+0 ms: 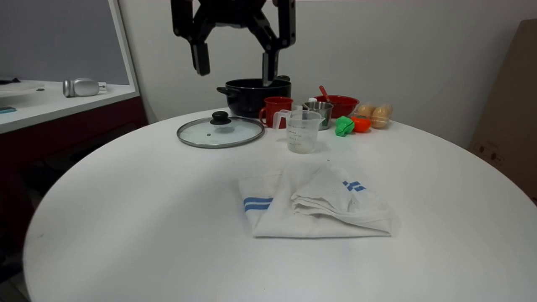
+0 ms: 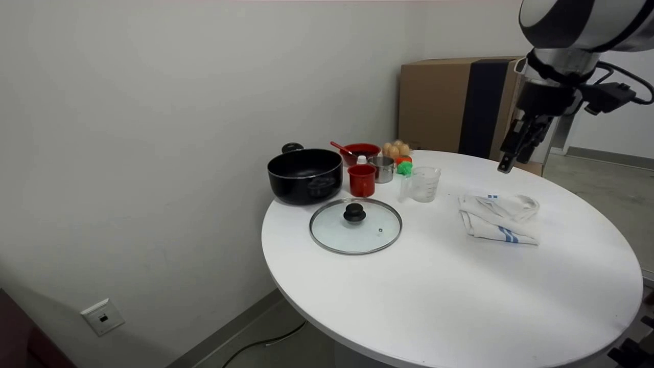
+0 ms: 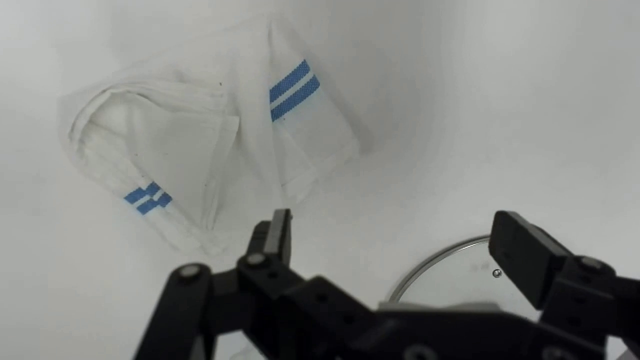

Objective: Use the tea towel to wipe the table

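Two fingers (image 1: 201,59) apart, one tea towel (image 1: 316,203)

This looks like an office or lab room, which I cannot tell: a desk (image 1: 46,105) backed by a grey panel (image 1: 63,37), a plain wall (image 2: 204,128) with a socket (image 2: 102,318), a grey floor (image 2: 598,184), a cardboard box (image 2: 437,107) and a robot arm (image 2: 592,25). A kitchen touch comes from the pot (image 2: 296,189), lid (image 2: 355,234), mug (image 2: 362,181), jug (image 2: 425,185) and eggs (image 2: 396,150) on a round white worktop (image 2: 434,306).
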Controlling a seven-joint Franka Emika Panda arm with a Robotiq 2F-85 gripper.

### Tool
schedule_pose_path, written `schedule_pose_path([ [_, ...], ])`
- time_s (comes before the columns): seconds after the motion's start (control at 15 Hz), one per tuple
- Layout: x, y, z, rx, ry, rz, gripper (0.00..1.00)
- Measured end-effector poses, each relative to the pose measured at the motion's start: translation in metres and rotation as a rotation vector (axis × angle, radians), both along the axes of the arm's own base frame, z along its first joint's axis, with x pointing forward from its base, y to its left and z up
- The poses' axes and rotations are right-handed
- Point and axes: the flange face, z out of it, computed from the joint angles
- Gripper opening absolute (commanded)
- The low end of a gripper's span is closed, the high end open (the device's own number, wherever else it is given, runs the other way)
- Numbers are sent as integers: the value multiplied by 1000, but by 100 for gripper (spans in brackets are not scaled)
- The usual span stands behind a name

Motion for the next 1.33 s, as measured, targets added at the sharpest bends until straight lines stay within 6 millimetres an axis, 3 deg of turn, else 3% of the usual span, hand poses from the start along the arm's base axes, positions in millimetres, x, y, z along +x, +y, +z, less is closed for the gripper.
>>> schedule_pose_path([
  [0.4, 10, -30, -12, -17, -25, 78, 100],
  [1.0, 70, -18, -84, -101, -59, 129, 100],
  [1.2, 84, -29, -96, -110, -53, 121, 100],
  [1.33, 83, -44, -106, -111, -41, 95, 100],
])
